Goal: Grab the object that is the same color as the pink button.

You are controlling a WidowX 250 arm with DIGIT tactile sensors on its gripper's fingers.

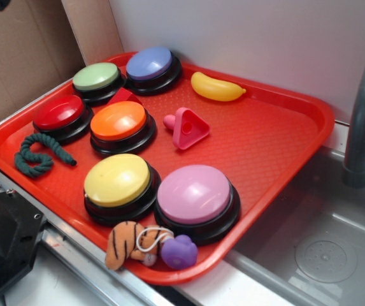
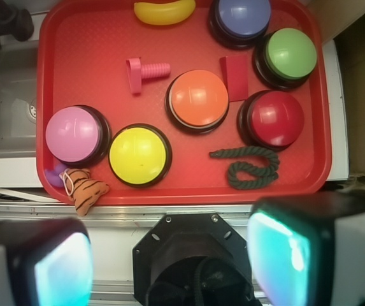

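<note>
Pink triangle [image 1: 190, 127] [image 2: 134, 74] on tray [image 1: 278, 137] [image 2: 80, 51], knob toward orange button [image 1: 118, 121] [image 2: 198, 97]

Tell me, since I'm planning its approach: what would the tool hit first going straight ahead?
Probably the tray's near rim or the yellow button, not the pink triangle; depth is unclear.

Wrist view: red tray [image 2: 106, 51] holds 6 dome buttons. Pink button [image 2: 74, 134] at the tray's near-left corner, yellow button [image 2: 139, 155] just beside it. Pink triangle [image 2: 143, 72] lies apart, toward the far edge, near the banana [image 2: 164, 11]. Gripper [image 2: 169, 261] fingers spread wide, empty, off the tray's near edge.
</note>
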